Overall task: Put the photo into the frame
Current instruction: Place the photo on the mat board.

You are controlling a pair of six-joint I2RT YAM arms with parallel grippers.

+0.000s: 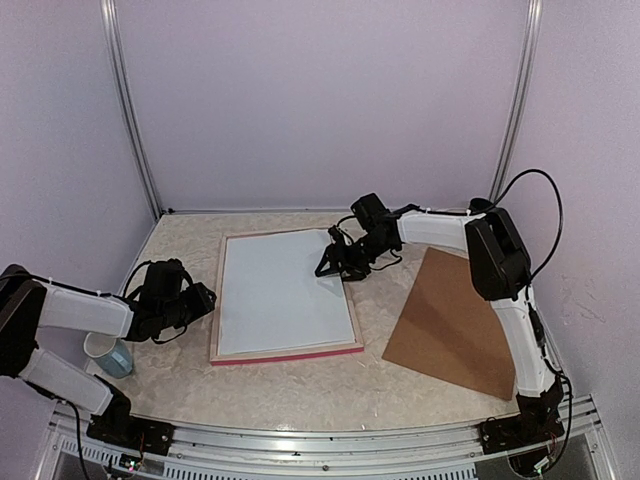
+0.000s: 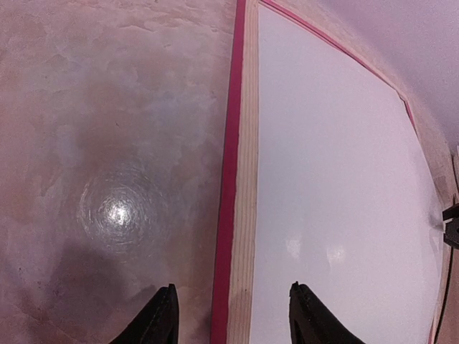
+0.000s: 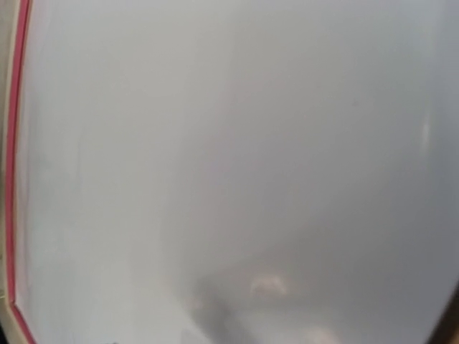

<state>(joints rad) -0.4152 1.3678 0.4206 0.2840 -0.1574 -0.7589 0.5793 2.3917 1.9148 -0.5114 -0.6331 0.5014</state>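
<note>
Lying flat, frame [image 1: 285,354], long axis running near-to-far

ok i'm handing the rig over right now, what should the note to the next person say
Left gripper: open, empty, at the frame's left rail.
Right gripper: looks open, empty, over the frame's far right area.
Frame lies back up with a white sheet filling it; no printed side shows, so I cannot tell if that is the photo.
Brown backing board lies to its right, apart.
Left: confirm the photo is seated, then probably fit the board.
</note>
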